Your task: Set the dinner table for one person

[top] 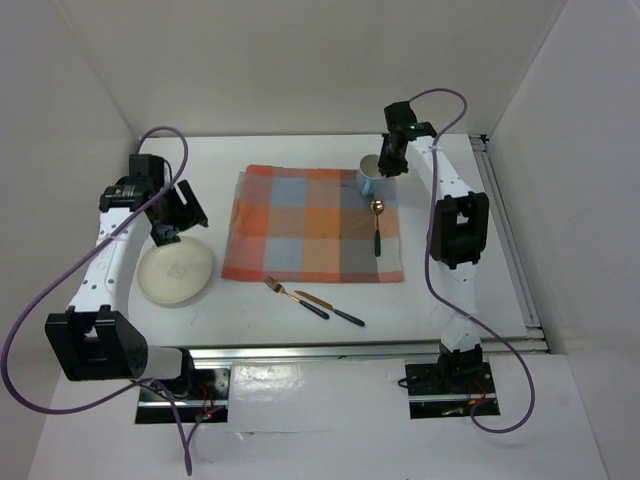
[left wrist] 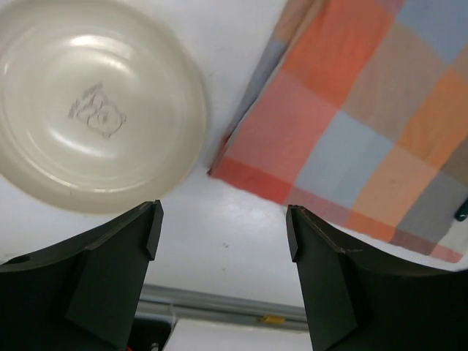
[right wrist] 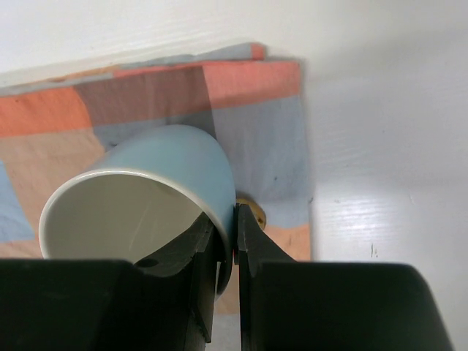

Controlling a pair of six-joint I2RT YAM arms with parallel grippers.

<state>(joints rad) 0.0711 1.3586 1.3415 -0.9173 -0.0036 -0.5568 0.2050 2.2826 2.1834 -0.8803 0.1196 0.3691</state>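
The dinner table (top: 300,160) is a white top. A checked orange-and-grey mat (top: 315,225) lies at its middle. My right gripper (top: 388,160) is shut on the wall of a light blue cup (top: 371,177) at the mat's far right corner. In the right wrist view the cup (right wrist: 168,157) has one finger inside its rim and one outside, with the gripper (right wrist: 228,234) pinching it. My left gripper (top: 175,222) hangs open above bare table between a cream plate (top: 175,272) and the mat. The left wrist view shows the plate (left wrist: 95,110), the mat (left wrist: 351,124) and my open gripper (left wrist: 223,234) holding nothing.
A gold spoon (top: 378,228) with a dark handle lies on the mat's right side. A fork (top: 295,297) and a knife (top: 330,310) lie on the table in front of the mat. A metal rail (top: 360,350) runs along the near edge and another (top: 505,230) along the right.
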